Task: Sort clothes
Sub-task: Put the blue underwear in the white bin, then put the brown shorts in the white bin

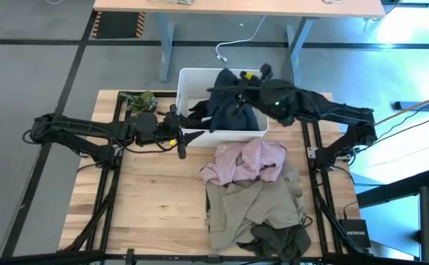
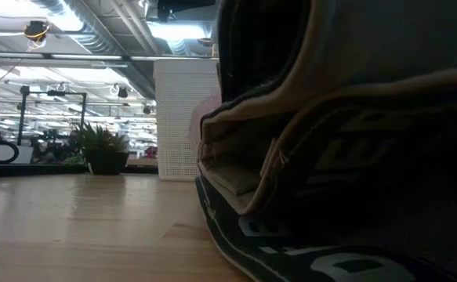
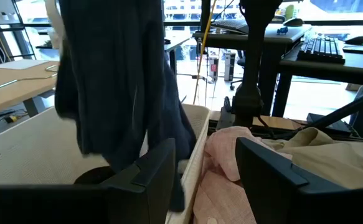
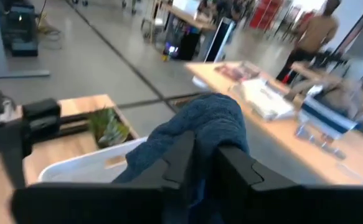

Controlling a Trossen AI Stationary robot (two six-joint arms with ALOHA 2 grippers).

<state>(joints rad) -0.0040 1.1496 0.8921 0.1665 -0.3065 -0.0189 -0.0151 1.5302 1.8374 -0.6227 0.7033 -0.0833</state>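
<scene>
**Non-task items in view**

White plastic bin (image 1: pixel 187 79) at far edge of wooden tabletop (image 1: pixel 155 199), approx. centre. Small green mottled lump (image 1: pixel 140 100) just beside bin's left wall. Pale wood desk (image 1: pixel 236 6) beyond tabletop w/ white cable (image 1: pixel 238 41) hanging. Person (image 4: pixel 311 31) standing in bkgd.

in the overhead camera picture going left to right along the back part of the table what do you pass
Green mottled lump → left gripper, open, at the white bin's front left corner → navy garment hanging over the bin → right gripper holding it.
</scene>
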